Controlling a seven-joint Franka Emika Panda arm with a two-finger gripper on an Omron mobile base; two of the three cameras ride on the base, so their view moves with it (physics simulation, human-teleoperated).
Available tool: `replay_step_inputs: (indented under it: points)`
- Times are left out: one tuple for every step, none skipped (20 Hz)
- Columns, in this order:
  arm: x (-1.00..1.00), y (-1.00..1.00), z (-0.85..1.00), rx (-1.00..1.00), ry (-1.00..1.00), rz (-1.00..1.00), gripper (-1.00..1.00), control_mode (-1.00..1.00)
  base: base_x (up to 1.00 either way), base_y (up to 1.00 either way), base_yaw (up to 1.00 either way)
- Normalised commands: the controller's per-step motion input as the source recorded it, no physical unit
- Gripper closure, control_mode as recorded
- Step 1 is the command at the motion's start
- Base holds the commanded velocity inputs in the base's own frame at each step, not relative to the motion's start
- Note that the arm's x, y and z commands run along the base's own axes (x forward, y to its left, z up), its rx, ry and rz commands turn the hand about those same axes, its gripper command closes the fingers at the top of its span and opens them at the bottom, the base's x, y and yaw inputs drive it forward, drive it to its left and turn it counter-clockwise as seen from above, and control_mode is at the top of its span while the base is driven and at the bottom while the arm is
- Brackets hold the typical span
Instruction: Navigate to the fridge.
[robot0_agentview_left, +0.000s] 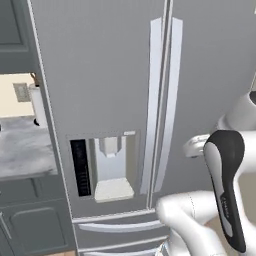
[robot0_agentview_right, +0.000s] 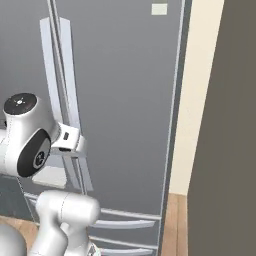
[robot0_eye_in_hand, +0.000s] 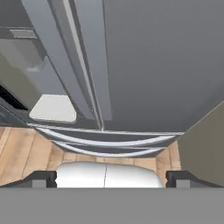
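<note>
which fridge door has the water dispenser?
The left door of the fridge: the recessed dispenser with its black panel sits low in it. The right door is plain.

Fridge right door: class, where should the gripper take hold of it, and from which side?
Probably its long vertical handle on the fridge, beside the centre seam. Approach from the front, fingers either side of the bar, since it bows outward and the door face is flat.

1. You face the fridge (robot0_agentview_left: 110, 75) at twelve o'clock, directly before the arm.
2. Its two handles (robot0_agentview_left: 162, 105) stand side by side along the door seam; the water dispenser (robot0_agentview_left: 107, 167) sits at their nine o'clock.
3. The drawers (robot0_eye_in_hand: 105, 142) lie below the doors.
4. A kitchen counter (robot0_agentview_left: 22, 145) adjoins the fridge at nine o'clock; a wall panel (robot0_agentview_right: 225, 150) stands at three o'clock.
</note>
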Motion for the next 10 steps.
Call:
replay_step_inputs:
  points:
    - [0.00, 0.00, 0.00, 0.00, 0.00, 0.00, -1.00, 1.00, 0.96, 0.00, -0.12]
    - [0.00, 0.00, 0.00, 0.00, 0.00, 0.00, -1.00, 1.00, 0.95, 0.06, -0.20]
    - [0.00, 0.00, 0.00, 0.00, 0.00, 0.00, -1.00, 1.00, 0.89, 0.02, -0.21]
    - [0.00, 0.00, 0.00, 0.00, 0.00, 0.00, -1.00, 1.00, 0.86, 0.04, -0.22]
    - [0.00, 0.00, 0.00, 0.00, 0.00, 0.00, -1.00, 1.00, 0.86, 0.04, -0.25]
    - [0.00, 0.00, 0.00, 0.00, 0.00, 0.00, -1.00, 1.00, 0.81, 0.00, -0.25]
    - [0.00, 0.00, 0.00, 0.00, 0.00, 0.00, -1.00, 1.00, 0.79, 0.00, -0.25]
    - [0.00, 0.00, 0.00, 0.00, 0.00, 0.00, -1.00, 1.00, 0.74, 0.00, -0.26]
    - [0.00, 0.00, 0.00, 0.00, 0.00, 0.00, -1.00, 1.00, 0.71, 0.00, -0.27]
    - [0.00, 0.00, 0.00, 0.00, 0.00, 0.00, -1.00, 1.00, 0.71, 0.00, -0.29]
